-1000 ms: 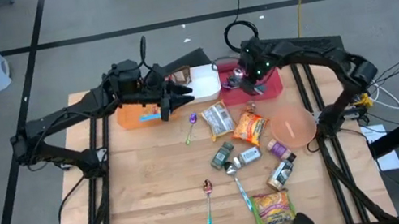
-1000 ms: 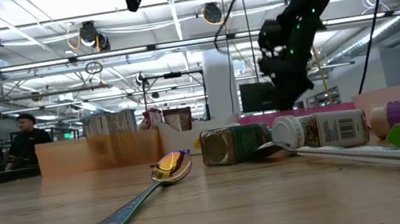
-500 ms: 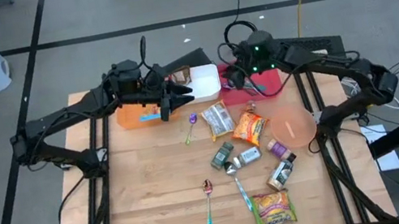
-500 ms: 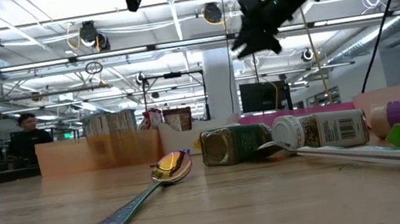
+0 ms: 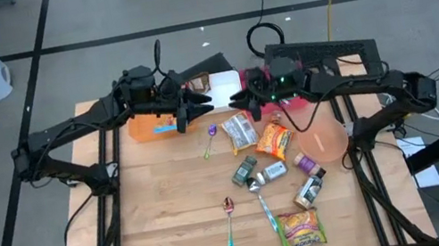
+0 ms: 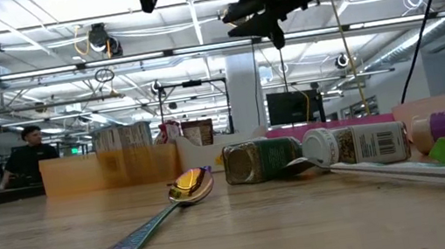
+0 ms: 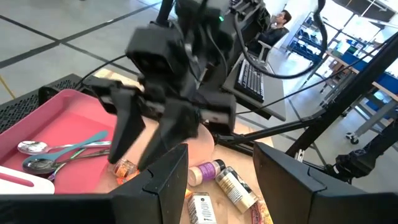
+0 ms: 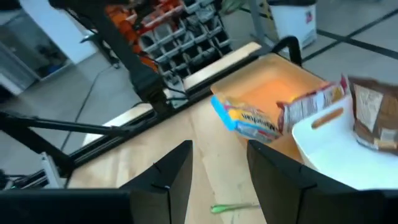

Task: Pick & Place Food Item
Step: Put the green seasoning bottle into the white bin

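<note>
Right tool [image 5: 238,99] high above surface [image 5: 163,214], over white tray [image 5: 224,83] edge, fingers parted a moderate gap, nothing between them. Left tool [image 5: 199,108] waits over orange tray [image 5: 144,129], fingers likewise parted and empty.

Step, by my guess: between picks, right arm reaching for next food item. Snack packets lie loose mid-surface: clear bag [image 5: 240,130], orange bag [image 5: 274,139].

Next: lower over one packet, square fingers across it, close. Nearby purple spoon [image 5: 209,141] could get in way.

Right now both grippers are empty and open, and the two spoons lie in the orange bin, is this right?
Nearly. The left gripper and right gripper do show open and empty, but the two spoons lie in the pink tray, not the orange bin. The left wrist view shows this.
</note>
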`<control>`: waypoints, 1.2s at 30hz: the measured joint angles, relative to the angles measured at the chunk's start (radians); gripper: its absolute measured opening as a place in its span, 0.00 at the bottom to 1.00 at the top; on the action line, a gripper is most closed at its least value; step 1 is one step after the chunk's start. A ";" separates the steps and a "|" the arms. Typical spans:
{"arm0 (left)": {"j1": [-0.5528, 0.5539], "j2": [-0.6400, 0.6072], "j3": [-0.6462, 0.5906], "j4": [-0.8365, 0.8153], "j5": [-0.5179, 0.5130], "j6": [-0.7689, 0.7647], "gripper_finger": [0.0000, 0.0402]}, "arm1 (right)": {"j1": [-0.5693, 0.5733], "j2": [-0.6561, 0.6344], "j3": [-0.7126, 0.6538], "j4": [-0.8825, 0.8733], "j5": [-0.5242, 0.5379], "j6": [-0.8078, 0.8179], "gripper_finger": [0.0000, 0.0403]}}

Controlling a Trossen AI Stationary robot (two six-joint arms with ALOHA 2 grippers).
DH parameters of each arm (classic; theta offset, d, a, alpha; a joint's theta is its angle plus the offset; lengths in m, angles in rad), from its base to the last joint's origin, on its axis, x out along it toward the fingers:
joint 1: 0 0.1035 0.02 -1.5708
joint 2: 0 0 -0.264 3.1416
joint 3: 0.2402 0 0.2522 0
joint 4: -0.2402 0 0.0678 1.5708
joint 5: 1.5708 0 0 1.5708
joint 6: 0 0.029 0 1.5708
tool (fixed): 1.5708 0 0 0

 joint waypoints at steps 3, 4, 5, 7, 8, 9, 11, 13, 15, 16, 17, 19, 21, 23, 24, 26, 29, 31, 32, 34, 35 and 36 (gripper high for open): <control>0.000 0.000 0.000 0.000 0.000 0.001 0.47 | 0.052 0.001 -0.021 -0.001 0.074 0.008 0.36; 0.000 0.000 0.000 0.000 0.000 0.001 0.47 | 0.070 0.001 -0.024 -0.001 0.095 0.008 0.36; 0.000 0.000 0.000 0.000 0.000 0.001 0.47 | 0.086 0.001 -0.025 0.000 0.113 0.006 0.36; 0.000 0.000 0.000 0.000 0.000 0.001 0.47 | 0.119 0.000 -0.025 0.008 0.141 -0.006 0.36; 0.000 0.000 0.000 0.000 0.000 0.001 0.47 | 0.133 0.000 -0.025 0.016 0.156 -0.010 0.36; 0.000 0.000 0.000 0.000 0.000 0.002 0.47 | 0.146 0.000 -0.025 0.024 0.169 -0.012 0.36; 0.000 0.000 0.000 0.000 0.000 0.002 0.47 | 0.162 0.000 -0.025 0.055 0.182 -0.020 0.36; 0.000 0.000 0.000 0.000 0.000 0.002 0.47 | 0.169 0.000 -0.025 0.093 0.184 -0.026 0.36; 0.000 0.000 0.000 0.000 0.000 0.003 0.47 | 0.173 0.000 -0.025 0.118 0.183 -0.026 0.35; 0.000 0.000 0.000 0.000 0.000 0.003 0.47 | 0.173 0.000 -0.025 0.125 0.182 -0.027 0.35; 0.000 0.000 0.000 0.000 0.000 0.003 0.47 | 0.173 0.000 -0.025 0.131 0.182 -0.025 0.35; 0.000 0.000 0.000 0.000 0.000 0.003 0.47 | 0.173 0.000 -0.025 0.137 0.182 -0.007 0.35; 0.000 0.000 0.000 0.000 0.000 0.003 0.47 | 0.173 0.000 -0.025 0.139 0.182 0.001 0.36; 0.000 0.000 0.000 0.000 0.000 0.003 0.47 | 0.174 0.000 -0.025 0.146 0.182 0.003 0.36; 0.000 0.000 0.000 0.000 0.000 0.003 0.47 | 0.174 0.000 -0.025 0.151 0.183 0.003 0.36; 0.000 0.000 0.000 0.000 0.000 0.003 0.47 | 0.175 0.000 -0.025 0.163 0.185 0.002 0.36; 0.000 0.000 0.000 0.000 0.000 0.003 0.47 | 0.175 0.000 -0.025 0.175 0.211 0.000 0.35; 0.000 0.000 0.000 0.000 0.000 0.003 0.47 | 0.175 0.000 -0.025 0.178 0.232 0.000 0.35; 0.000 0.000 0.000 0.000 0.000 0.003 0.47 | 0.174 0.000 -0.025 0.179 0.233 0.000 0.35; 0.000 0.000 0.000 0.000 0.000 0.003 0.47 | 0.174 0.000 -0.025 0.192 0.231 0.000 0.35; 0.000 0.000 0.000 0.000 0.000 0.003 0.47 | 0.175 0.000 -0.025 0.200 0.228 0.000 0.35; 0.000 0.000 0.000 0.000 0.000 0.003 0.47 | 0.179 0.000 -0.024 0.204 0.224 0.000 0.35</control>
